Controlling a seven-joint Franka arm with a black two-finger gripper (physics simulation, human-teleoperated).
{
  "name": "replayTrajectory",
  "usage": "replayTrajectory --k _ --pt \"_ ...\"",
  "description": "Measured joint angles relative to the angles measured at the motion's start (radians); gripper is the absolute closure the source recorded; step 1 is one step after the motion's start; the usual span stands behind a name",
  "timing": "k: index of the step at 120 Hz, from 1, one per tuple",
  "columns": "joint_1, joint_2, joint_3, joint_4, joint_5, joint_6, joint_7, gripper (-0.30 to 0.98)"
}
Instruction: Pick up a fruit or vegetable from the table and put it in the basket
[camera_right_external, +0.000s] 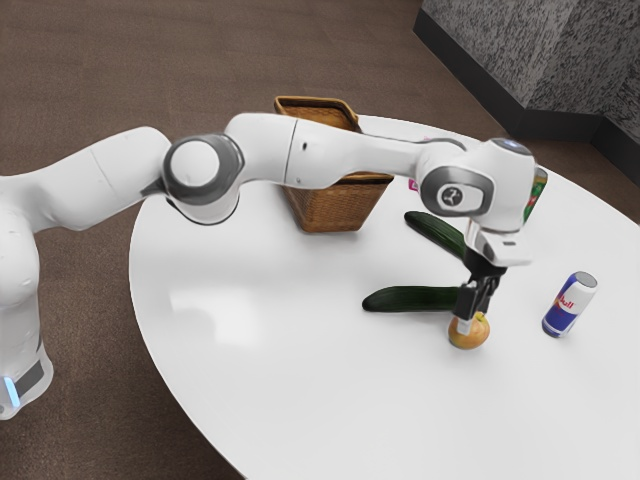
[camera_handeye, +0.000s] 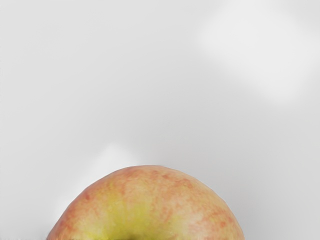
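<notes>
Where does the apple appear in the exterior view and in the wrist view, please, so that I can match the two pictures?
Exterior view: the apple is right of centre and below mid-height, at the gripper's lower end.
Wrist view: the apple is at the lower edge, slightly left of centre, cut off by that edge.
Shared landmark: the white tabletop around it.

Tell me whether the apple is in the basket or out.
Out: the apple is near a cucumber, well apart from the basket.
</notes>
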Motion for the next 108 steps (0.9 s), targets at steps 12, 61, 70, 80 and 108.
replayTrajectory --k 12,61,70,80,108 --pt "0.001 0.009 0.003 0.0 0.0 0.01 0.0 0.0" --pt "0.006 0.036 0.007 -0.004 -0.008 0.03 -0.003 0.03" --pt "0.006 0.038 0.007 -0.005 -0.008 0.035 -0.005 0.18" --pt "0.007 0.036 0.008 -0.007 -0.005 0.039 -0.01 0.27" --pt "0.095 -0.417 0.232 -0.332 -0.147 0.033 -0.051 0.37"
